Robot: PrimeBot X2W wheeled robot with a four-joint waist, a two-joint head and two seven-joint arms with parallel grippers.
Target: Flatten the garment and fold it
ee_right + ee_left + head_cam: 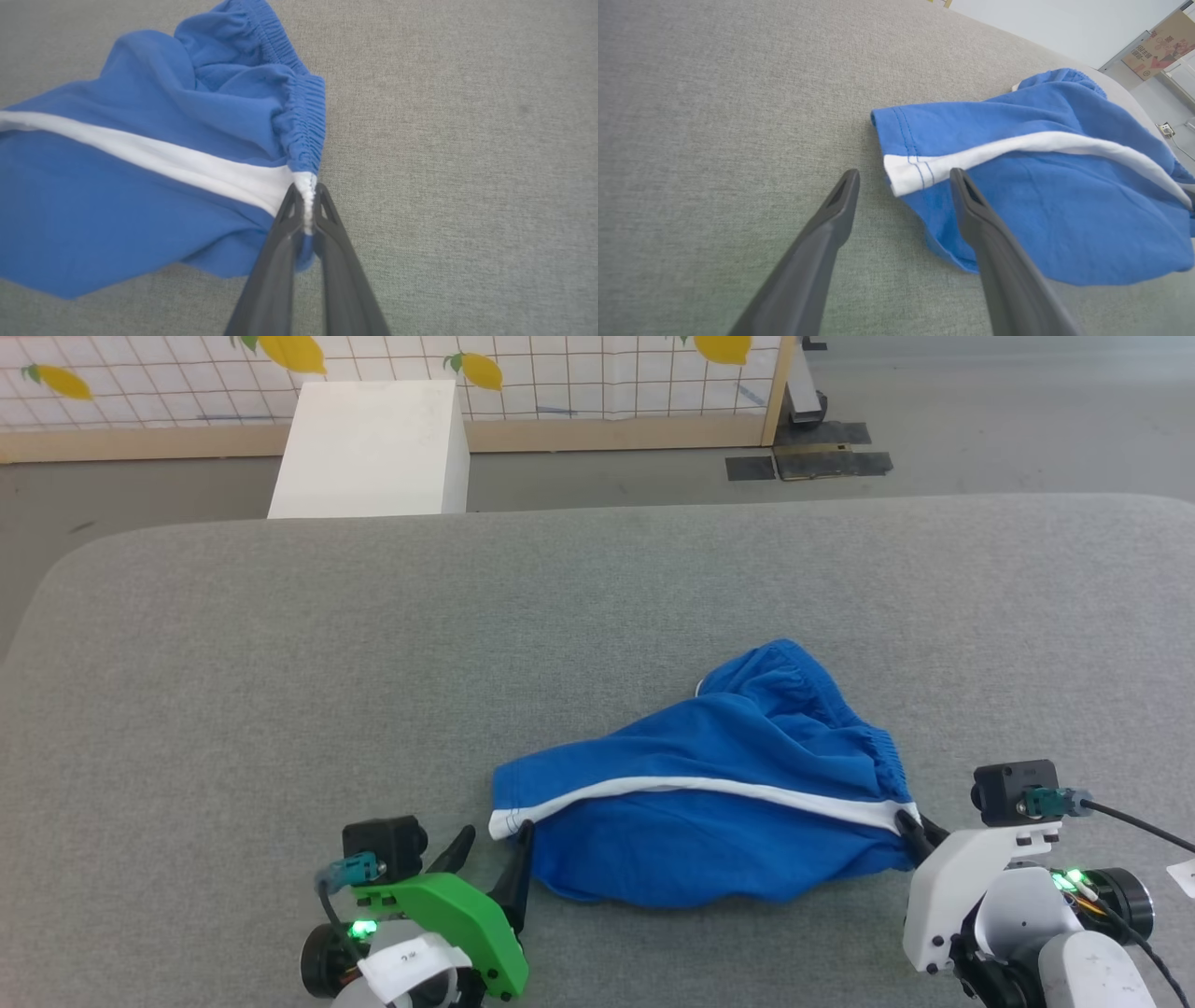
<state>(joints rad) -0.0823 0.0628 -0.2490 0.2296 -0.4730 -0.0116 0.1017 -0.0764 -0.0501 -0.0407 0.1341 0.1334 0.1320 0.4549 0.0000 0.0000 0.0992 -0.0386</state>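
Note:
The garment [709, 803], bright blue shorts with a white side stripe, lies bunched on the grey table [373, 663], gathered waistband toward the right. My right gripper [907, 831] is shut on the waistband where the white stripe ends; in the right wrist view the white edge [306, 200] is pinched between the two dark fingers. My left gripper [495, 859] stands open at the leg hem on the left. In the left wrist view its fingers straddle the white stripe's end [908, 172], the right finger [971, 210] over the cloth.
A white box [373, 448] stands on the floor beyond the table's far edge, before a low lemon-print screen [560, 373]. Dark mats [808, 462] lie on the floor at the back right. The table's rounded far corners show left and right.

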